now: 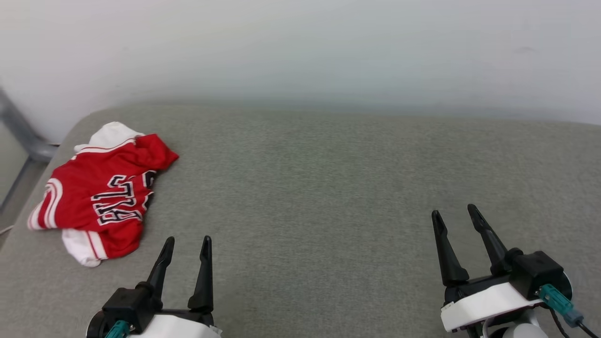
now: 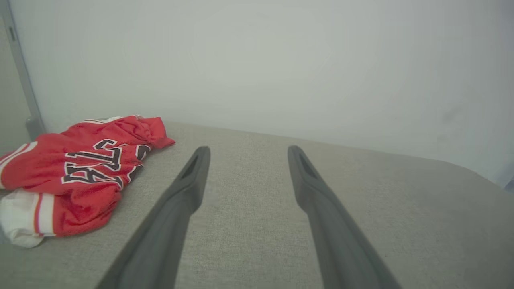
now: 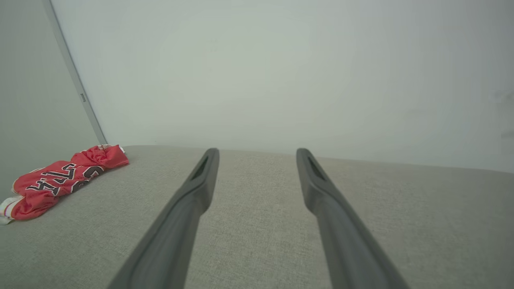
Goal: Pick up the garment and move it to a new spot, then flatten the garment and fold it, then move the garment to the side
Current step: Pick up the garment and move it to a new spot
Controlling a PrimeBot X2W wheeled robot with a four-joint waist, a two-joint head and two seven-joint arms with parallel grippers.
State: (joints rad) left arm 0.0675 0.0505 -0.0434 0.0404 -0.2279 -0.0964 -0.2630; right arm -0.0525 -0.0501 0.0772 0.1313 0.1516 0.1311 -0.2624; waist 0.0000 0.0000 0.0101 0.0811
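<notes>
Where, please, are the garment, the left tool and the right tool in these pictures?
garment [image 1: 75, 192], head view, red fabric beside the lettering.
left tool [image 1: 188, 239], head view, the gap midway between its open fingertips.
right tool [image 1: 454, 210], head view, the gap midway between its open fingertips.

This looks like a plain test room or lab set-up, though which exactly cannot be told. A broad pad [image 1: 328, 197] covered in grey woven fabric, with rounded corners like a mattress or padded bench, stands against a smooth white wall [image 1: 300, 47]. A grey metal bar [image 1: 21, 129] slants up at its left end — the garment [image 1: 94, 192] lies crumpled nearby.
</notes>
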